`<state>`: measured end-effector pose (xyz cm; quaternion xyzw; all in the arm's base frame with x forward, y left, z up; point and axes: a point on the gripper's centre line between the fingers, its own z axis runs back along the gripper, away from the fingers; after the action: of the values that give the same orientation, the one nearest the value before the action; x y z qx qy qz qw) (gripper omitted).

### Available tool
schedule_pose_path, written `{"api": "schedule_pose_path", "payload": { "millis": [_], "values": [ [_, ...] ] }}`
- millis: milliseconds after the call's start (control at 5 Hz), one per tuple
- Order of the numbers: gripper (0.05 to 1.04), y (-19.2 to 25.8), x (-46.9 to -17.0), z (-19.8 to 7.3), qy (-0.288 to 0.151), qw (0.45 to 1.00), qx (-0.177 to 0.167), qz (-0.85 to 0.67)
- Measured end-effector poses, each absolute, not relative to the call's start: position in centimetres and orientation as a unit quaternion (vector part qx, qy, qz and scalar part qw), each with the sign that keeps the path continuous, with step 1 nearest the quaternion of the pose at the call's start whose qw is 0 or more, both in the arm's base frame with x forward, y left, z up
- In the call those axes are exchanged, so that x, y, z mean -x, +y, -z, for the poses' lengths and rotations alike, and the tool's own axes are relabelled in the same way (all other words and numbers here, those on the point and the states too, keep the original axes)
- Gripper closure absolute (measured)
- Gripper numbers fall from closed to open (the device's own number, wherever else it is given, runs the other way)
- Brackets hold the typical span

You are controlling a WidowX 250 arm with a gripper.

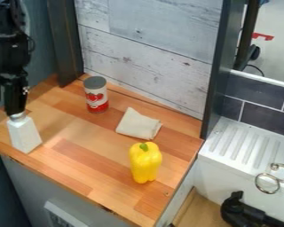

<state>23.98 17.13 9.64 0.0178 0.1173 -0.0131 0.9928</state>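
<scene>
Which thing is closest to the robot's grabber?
The white blocky thing with the narrow top, right below the gripper. The red-and-white can, the folded cloth and the yellow pepper are all farther away.

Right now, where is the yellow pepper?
In the camera view, the yellow pepper stands on the right part of the wooden counter, just in front of the folded cloth.
</scene>
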Motion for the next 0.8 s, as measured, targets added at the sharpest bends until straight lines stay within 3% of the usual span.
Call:
{"api": "schedule_pose_path", "payload": {
  "millis": [400,600,800],
  "values": [
    [0.083,17.4,-24.7,-7.3,0.147,0.989,0.0,0.009],
    [0.136,17.5,-25.0,-6.4,0.157,0.988,0.006,-0.003],
    [0.43,17.4,-25.2,-6.1,0.156,0.988,0.01,-0.008]
  ]
}}
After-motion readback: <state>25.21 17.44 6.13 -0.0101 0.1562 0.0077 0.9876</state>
